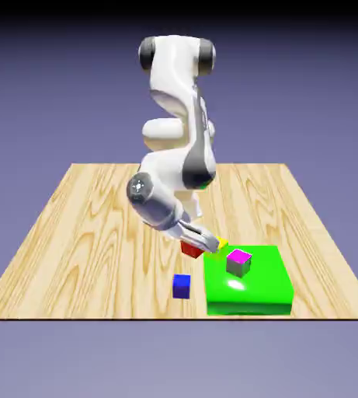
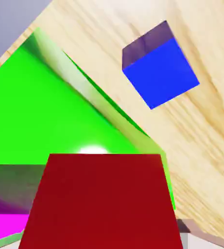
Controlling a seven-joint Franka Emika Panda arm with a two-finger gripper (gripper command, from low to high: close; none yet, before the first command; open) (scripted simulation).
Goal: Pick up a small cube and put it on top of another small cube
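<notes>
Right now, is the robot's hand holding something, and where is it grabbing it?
Yes. The gripper is shut on the red cube, pinching it by two opposite sides. The fingers are mostly hidden behind the cube in the hand view.

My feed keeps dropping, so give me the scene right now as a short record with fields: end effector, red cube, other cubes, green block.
end effector: shut on the red cube
red cube: held, fills the bottom of the hand view
blue cube: on the table, apart from the green block
yellow cube: mostly hidden behind the end effector
green block: flat, on the table
magenta-topped cube: sits on the green block
</notes>
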